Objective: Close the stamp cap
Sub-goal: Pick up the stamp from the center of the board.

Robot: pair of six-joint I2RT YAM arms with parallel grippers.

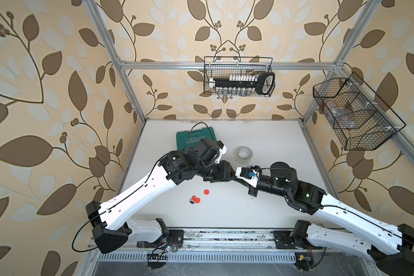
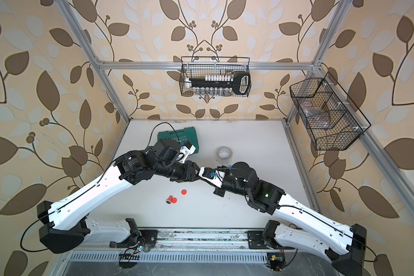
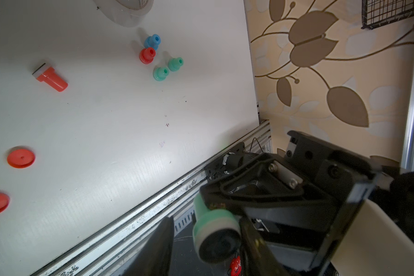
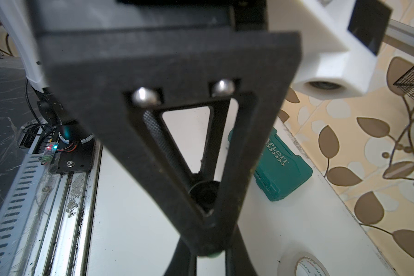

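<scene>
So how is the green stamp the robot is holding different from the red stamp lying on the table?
The green plastic stamp is gripped in the air by the right gripper; the red plastic stamp lies on its side on the white table, untouched. The green one shows its black face; the red one shows its side. Both have a white band and no cap.

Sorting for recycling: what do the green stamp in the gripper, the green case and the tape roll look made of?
Green stamp: matte moulded plastic, judging by its smooth even colour. Green case: hard plastic, from its moulded edges and faint sheen. Tape roll: glossy translucent film; the printed inner core is probably cardboard.
</scene>
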